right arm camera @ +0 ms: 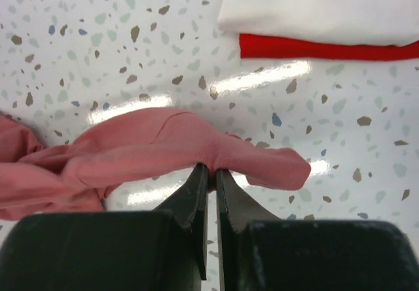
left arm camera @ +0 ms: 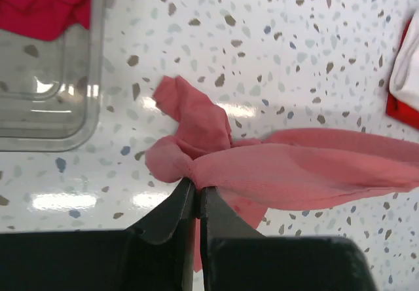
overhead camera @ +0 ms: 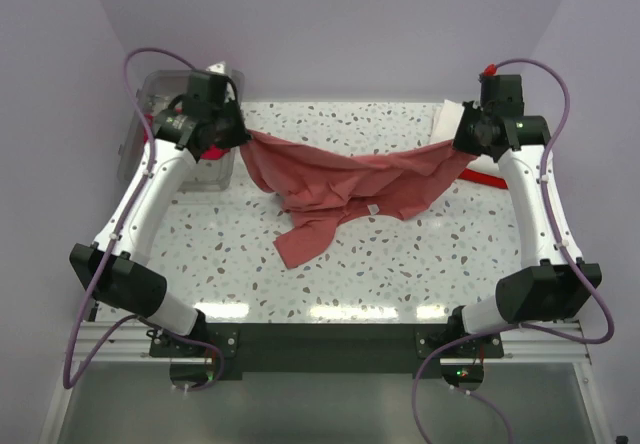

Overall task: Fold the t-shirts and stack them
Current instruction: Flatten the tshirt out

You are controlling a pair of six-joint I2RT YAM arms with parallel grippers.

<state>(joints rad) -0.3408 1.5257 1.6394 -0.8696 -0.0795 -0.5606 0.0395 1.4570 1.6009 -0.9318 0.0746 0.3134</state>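
My left tool [left arm camera: 196, 186], at ten o'clock, pinches the coral-red t-shirt [overhead camera: 340, 179] tight. My right tool [right arm camera: 213, 171], at two o'clock, does likewise. The cloth sags onto the table [overhead camera: 420, 264].

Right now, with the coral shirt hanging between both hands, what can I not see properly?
Crimson shirt: cut by the top edge in the left wrist view; the left hand covers most of it from the top.
White shirt and bright red shirt: cut by the picture edges in the right wrist view; the right arm hides most from the top.
Coral shirt: bunched, so its sleeves are unclear.
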